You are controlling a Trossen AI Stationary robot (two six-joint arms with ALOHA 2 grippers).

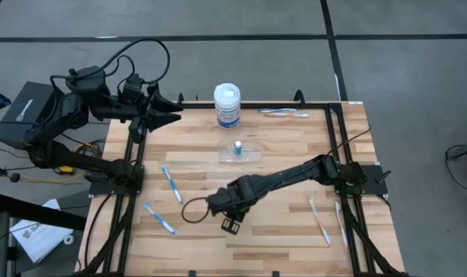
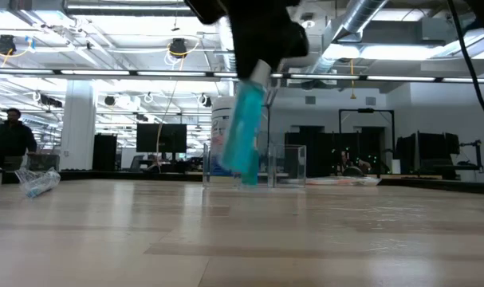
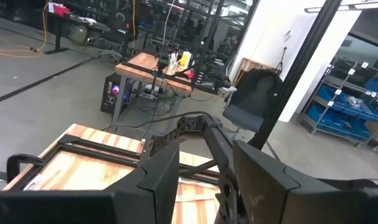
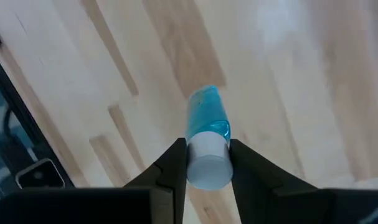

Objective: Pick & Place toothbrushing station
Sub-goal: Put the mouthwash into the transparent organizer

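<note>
**Tube pinched by its cap: watch for swing**

Your right gripper [image 4: 207,163] pinched the blue tube [image 4: 207,121] at its white cap, lower centre of the high view, clear of the table [image 1: 295,238]. It could have pivoted or slipped, since the grip was so narrow. Its long axis hung near vertical, tilted, tail down. The holder [image 1: 241,151] sat upper centre. Your left gripper [image 1: 174,117] was parked upper left, fingers slightly apart.

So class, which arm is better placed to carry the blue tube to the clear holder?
The right: its gripper already clamps the blue tube near the clear holder; the left gripper waits off the table's far corner.
</note>
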